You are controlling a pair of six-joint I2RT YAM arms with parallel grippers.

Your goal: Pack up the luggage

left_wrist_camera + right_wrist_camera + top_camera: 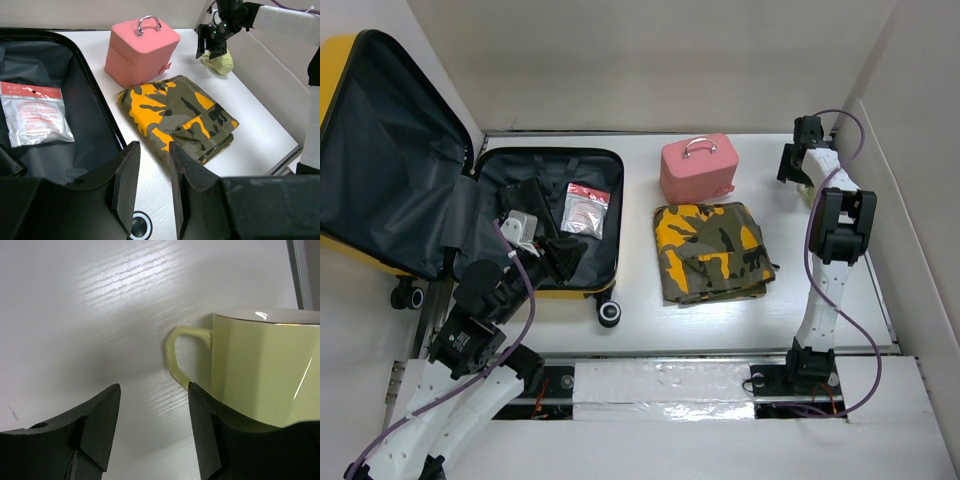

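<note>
The yellow luggage [334, 62] lies open at the left, lid against the wall, its dark grey lined base [47, 165] on the table. A clear packet with a red label [586, 208] lies in the base [32, 115]. My left gripper [565, 255] hovers over the base's near right corner, open and empty [152, 147]. A folded camouflage garment [712, 250] [180, 112] lies right of the luggage. My right gripper [798, 165] [154, 387] is open at the far right, beside a pale green mug [265, 370] [220, 62], whose handle is just beyond the right fingertip.
A small pink case with a metal handle [697, 167] [140, 50] stands behind the garment. A black luggage wheel [610, 313] sticks out near the table's front edge. Walls close in the table at the back and right.
</note>
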